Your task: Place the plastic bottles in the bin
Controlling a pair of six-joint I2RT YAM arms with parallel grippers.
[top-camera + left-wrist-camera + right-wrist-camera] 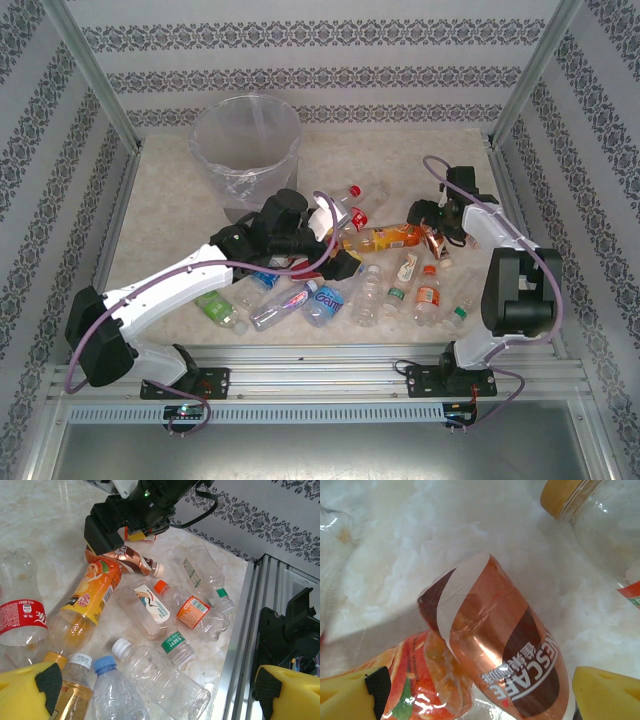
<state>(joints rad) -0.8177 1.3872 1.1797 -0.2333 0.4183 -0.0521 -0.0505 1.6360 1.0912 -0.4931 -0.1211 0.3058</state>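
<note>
Your right gripper [480,689] is open, its yellow pads [607,690] at the lower corners of the right wrist view with the coffee bottle [505,645] lying between them. There is a clear gap on the left side. On the right the pad sits just beside the copper label, and you cannot tell whether it touches. An orange juice bottle [410,685] lies against the coffee bottle's lower left side, and a yellow-capped bottle [570,500] is at the upper right.

In the top view this gripper [432,222] hangs over the right end of the heap, with the coffee bottle [435,243] just below it in the frame.

Your left gripper [155,695] is spread wide and holds nothing. Beneath it, near the bottom of the left wrist view, lie a blue-capped bottle [117,695] and a clear white-capped bottle [165,680] – loose, side by side. A red-labelled bottle [20,620] lies at the left edge.

The rest of the bottles [390,290] are scattered on the table [160,220] across the lower middle of the top view. The bin [240,165] stands upright at the upper left, near the left gripper [338,258] and well apart from the right one.
</note>
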